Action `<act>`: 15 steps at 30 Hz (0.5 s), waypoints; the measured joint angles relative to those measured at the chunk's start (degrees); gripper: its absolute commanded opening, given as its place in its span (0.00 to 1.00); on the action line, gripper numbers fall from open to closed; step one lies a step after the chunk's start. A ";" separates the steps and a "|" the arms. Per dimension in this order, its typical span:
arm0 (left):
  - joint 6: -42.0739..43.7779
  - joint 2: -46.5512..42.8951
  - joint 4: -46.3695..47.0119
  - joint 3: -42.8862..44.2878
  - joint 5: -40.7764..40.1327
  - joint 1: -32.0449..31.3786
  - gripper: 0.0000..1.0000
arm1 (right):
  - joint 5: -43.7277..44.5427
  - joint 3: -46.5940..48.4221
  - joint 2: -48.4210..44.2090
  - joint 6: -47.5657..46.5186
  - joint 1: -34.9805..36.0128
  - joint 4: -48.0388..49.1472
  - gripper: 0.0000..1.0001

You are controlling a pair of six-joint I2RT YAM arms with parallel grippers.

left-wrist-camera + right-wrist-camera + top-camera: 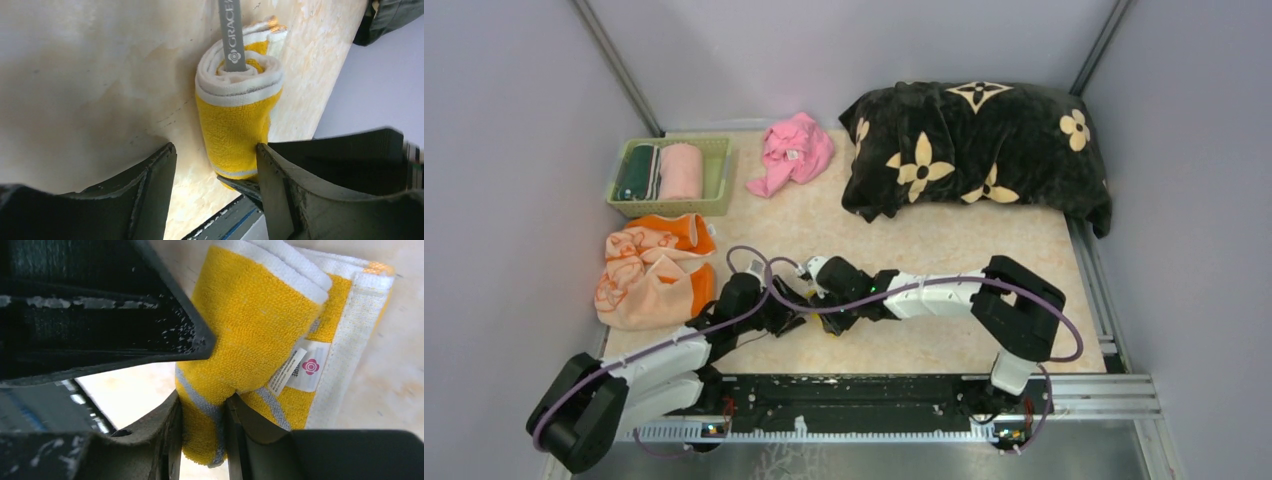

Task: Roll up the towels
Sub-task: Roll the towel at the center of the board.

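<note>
The yellow-backed towel [237, 112] lies rolled into a short fat roll on the table, with a grey hanging loop [232, 35] at its far end. In the top view it is almost wholly hidden under both grippers. My left gripper [215, 150] is open and straddles the roll's near end, and its right finger [280, 180] touches the roll. My right gripper [204, 407] is shut on the roll's yellow end [250, 320]. The peach towel [649, 275] with its orange border lies crumpled at the left.
A green basket [720, 175] at the back left holds two rolled towels. A pink cloth [794, 150] lies beside it. The big black flowered blanket [979, 150] fills the back right. The table's front rail [874, 395] is close to the grippers.
</note>
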 measured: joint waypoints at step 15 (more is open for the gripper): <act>-1.25 -15.02 -8.46 -4.07 -3.54 0.96 0.69 | -47.41 -2.86 9.97 8.83 -15.50 16.94 0.19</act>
